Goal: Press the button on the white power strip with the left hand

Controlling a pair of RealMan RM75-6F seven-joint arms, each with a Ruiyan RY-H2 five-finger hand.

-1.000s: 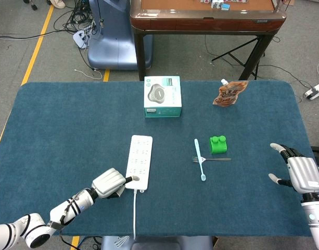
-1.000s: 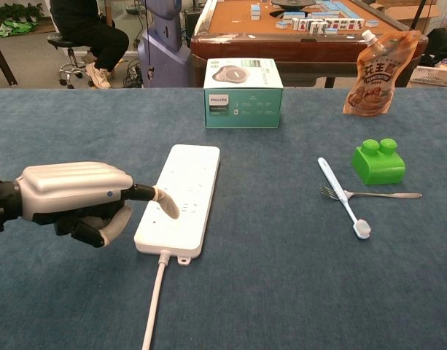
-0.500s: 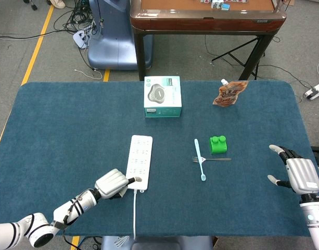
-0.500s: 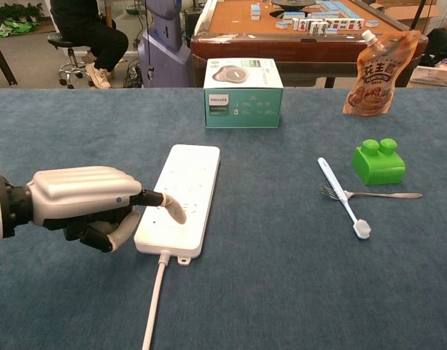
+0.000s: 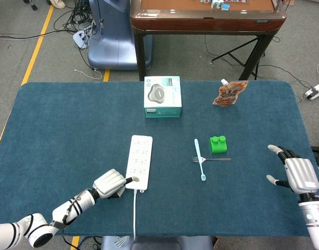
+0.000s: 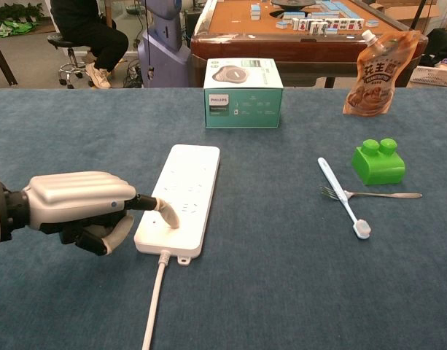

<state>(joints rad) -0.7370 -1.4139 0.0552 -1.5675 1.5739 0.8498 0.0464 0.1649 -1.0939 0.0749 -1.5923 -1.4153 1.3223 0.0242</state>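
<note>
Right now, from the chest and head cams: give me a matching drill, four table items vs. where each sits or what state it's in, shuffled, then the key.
Things:
1. power strip
2. toothbrush
3. snack pouch
4. left hand

Places or states:
A. stands upright at the far right of the table
B. lies across a fork's tines, beside the green block
C. one finger stretched out onto the white casing, the others curled in
D. lies flat, cord running off its near end toward the table edge

Pairs: 1-D, 2-B, 3-A, 4-C
</note>
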